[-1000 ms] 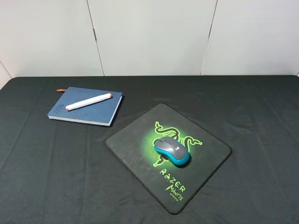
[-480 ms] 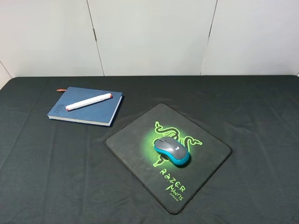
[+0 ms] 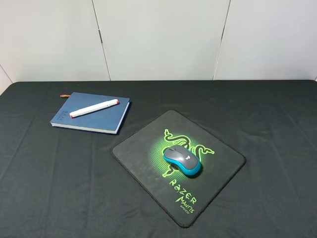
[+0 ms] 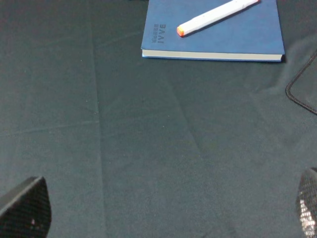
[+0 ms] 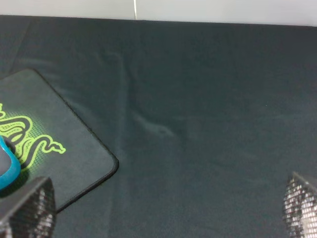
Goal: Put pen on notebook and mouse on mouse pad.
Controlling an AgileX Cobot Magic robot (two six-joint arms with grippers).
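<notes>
The white pen point(image 3: 94, 108) with orange-red tips lies diagonally on the blue notebook point(image 3: 84, 122) at the back left of the table. The grey and blue mouse point(image 3: 182, 161) rests on the green logo of the black mouse pad point(image 3: 138, 148) in the middle. Neither arm shows in the exterior high view. In the left wrist view the pen point(image 4: 216, 16) lies on the notebook point(image 4: 247, 37), and my left gripper point(image 4: 166, 210) is open, well away from them over bare cloth. My right gripper point(image 5: 166, 210) is open too, with the mouse pad point(image 5: 74, 153) and the mouse's edge point(image 5: 6, 168) off to one side.
A black cloth point(image 3: 277, 119) with soft creases covers the whole table. White wall panels point(image 3: 158, 39) stand behind its far edge.
</notes>
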